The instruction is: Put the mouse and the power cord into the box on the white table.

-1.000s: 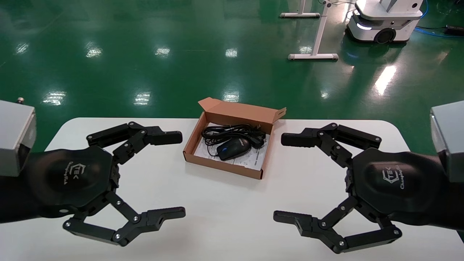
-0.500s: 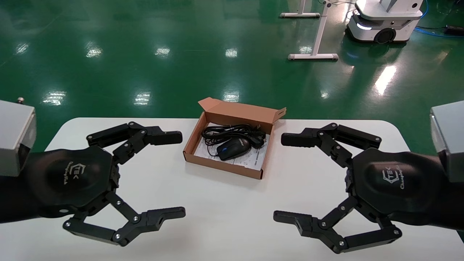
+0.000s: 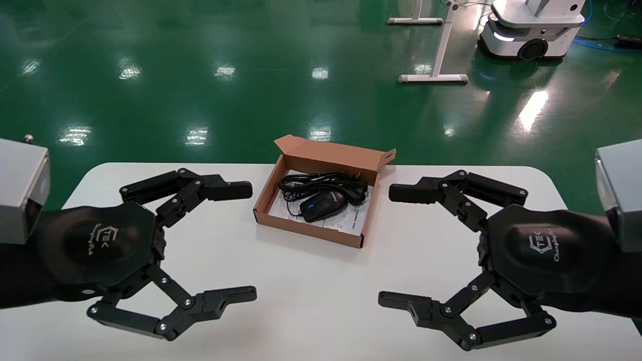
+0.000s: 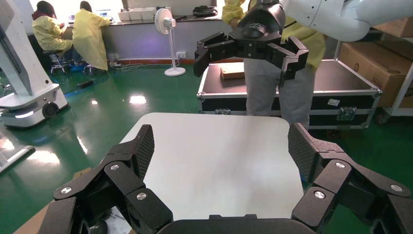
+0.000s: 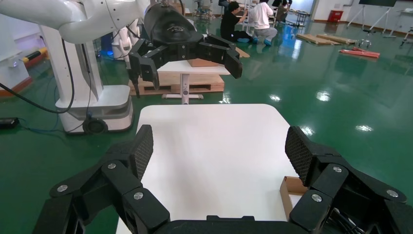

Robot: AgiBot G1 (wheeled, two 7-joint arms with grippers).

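Note:
The brown box [image 3: 307, 225] lies at the far middle of the white table [image 3: 311, 301]. Inside it rest the black mouse [image 3: 323, 204] with its blue wheel and, behind it, the coiled power cord [image 3: 307, 182]. My left gripper [image 3: 248, 242] hovers over the table to the left of the box, open and empty. My right gripper [image 3: 386, 245] hovers on the box's right side, open and empty as well. A corner of the box [image 5: 291, 187] shows in the right wrist view. Each wrist view looks across bare table [image 4: 214, 161] at the opposite gripper [image 4: 251, 46].
Green floor surrounds the table. A white metal-legged frame [image 3: 435, 60] and a white mobile robot base [image 3: 531, 30] stand beyond the far right. In the left wrist view a person [image 4: 277, 92] stands beside a black case [image 4: 341, 90] past the table's end.

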